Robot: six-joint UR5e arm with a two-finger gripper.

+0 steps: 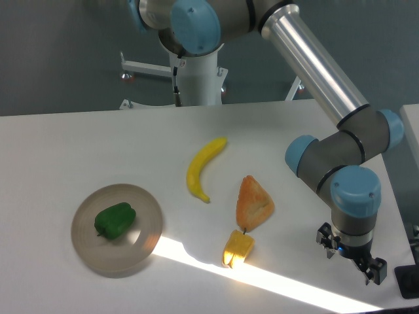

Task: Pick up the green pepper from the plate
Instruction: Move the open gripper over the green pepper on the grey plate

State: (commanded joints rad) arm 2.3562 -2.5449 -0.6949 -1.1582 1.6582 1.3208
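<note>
The green pepper (115, 220) lies on the plate (88, 252), slightly left of its middle, and the plate rests on the white surface (65, 150) at the front left. Well apart from it, at the far right near the front edge, the hand (352, 258) hangs well above the surface, pinching nothing; whether its fingers are spread or pressed together I cannot tell. Between them lie a yellow banana (200, 167), an orange wedge-shaped piece (254, 201) and a small yellow pepper (237, 248) just in front of it.
</note>
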